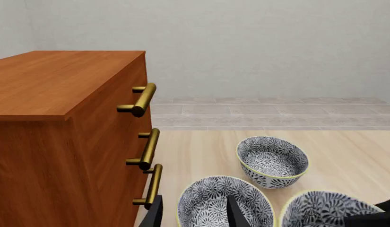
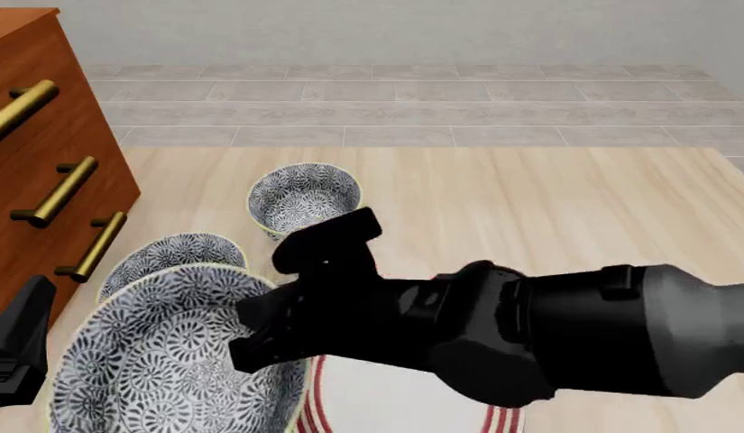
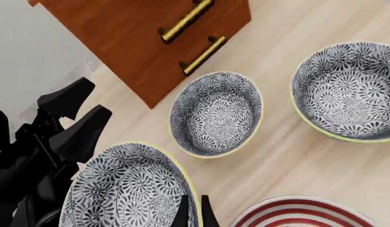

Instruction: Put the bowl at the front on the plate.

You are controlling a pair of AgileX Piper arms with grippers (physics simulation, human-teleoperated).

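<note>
Black-and-white bowl [image 2: 167, 361], rim pinched by the right gripper [image 3: 192, 210], hangs lower left, not yet over the plate [image 2: 396, 406]; left gripper [image 1: 193, 213] open.

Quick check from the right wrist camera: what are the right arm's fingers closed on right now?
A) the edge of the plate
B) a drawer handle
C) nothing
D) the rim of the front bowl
D: the right gripper has its fingers pinched on the yellow-green rim of the front bowl; the plate lies apart beside it.
</note>
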